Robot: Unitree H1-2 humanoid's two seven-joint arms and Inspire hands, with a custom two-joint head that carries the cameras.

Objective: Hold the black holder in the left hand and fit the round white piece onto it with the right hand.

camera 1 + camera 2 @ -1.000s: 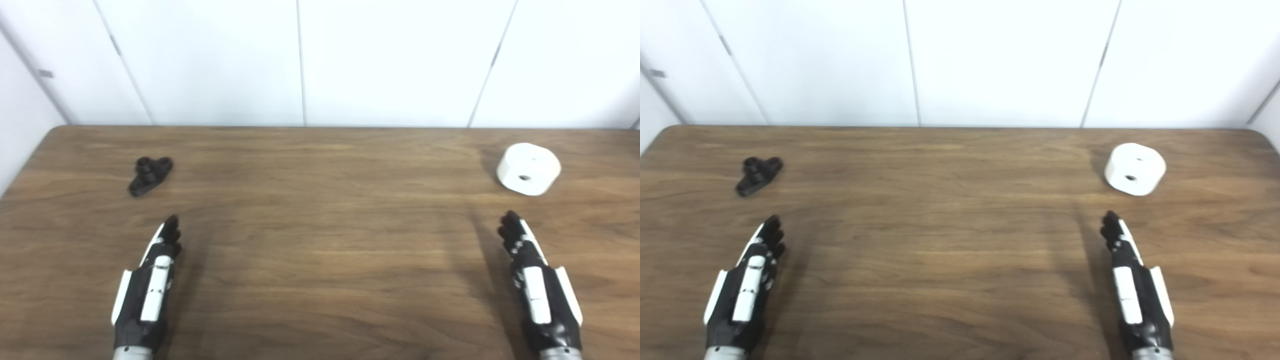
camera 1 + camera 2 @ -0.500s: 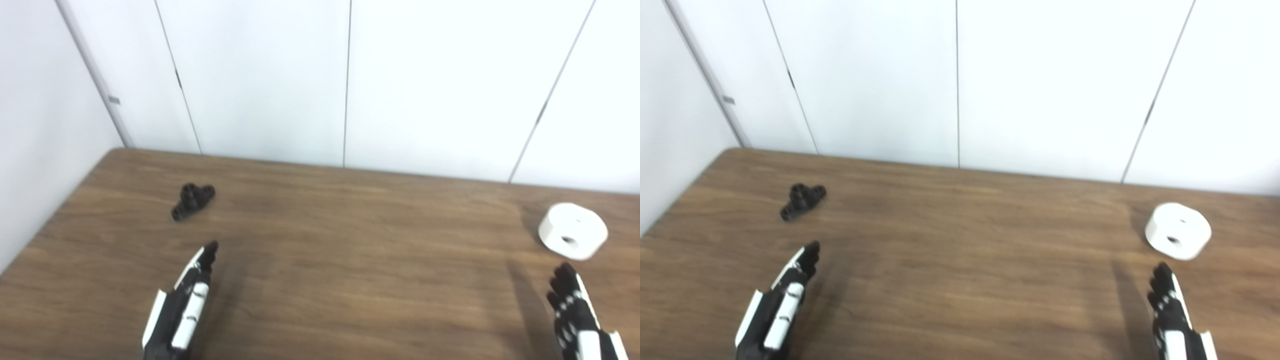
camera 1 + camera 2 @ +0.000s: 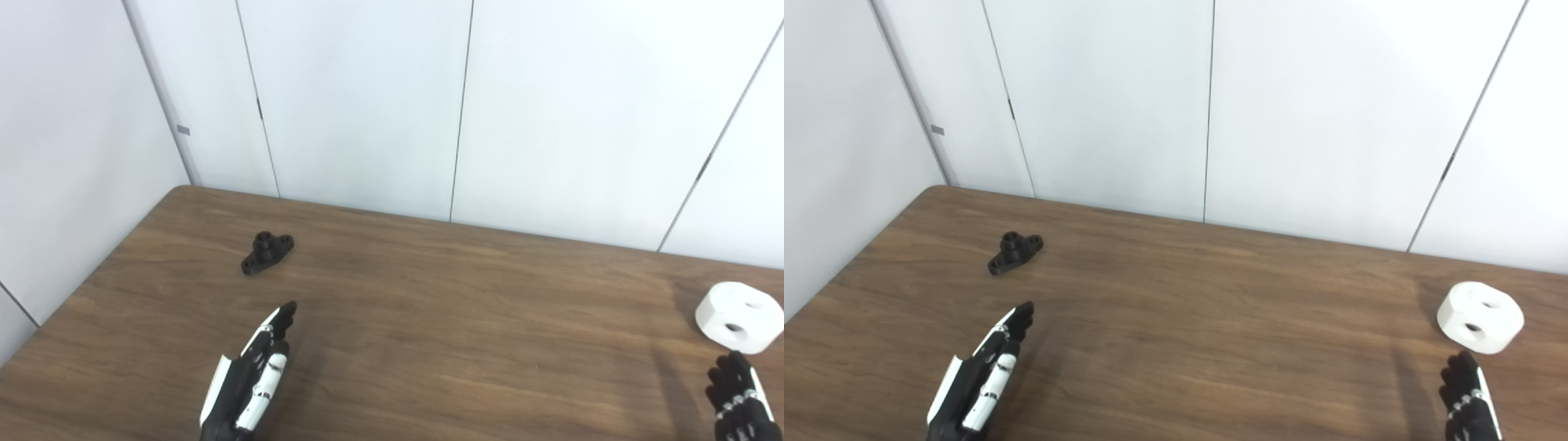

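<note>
The black holder (image 3: 267, 252) lies on the wooden table (image 3: 441, 318) at the far left, small and flat with a raised collar. My left hand (image 3: 251, 380) is open and empty, fingers straight, a short way in front of the holder and apart from it. The round white piece (image 3: 738, 316), with a hole in its top and one in its side, sits at the far right. My right hand (image 3: 1470, 401) is open and empty just in front of the white piece, mostly cut off by the bottom edge.
White wall panels (image 3: 465, 104) stand right behind the table's far edge. A white wall (image 3: 73, 153) runs along the table's left edge. The table's rounded far left corner (image 3: 177, 191) is in view.
The whole picture has shifted: the camera has tilted up and turned left, so more wall shows. Both hands stay open; neither the holder nor the white piece has moved on the table.
</note>
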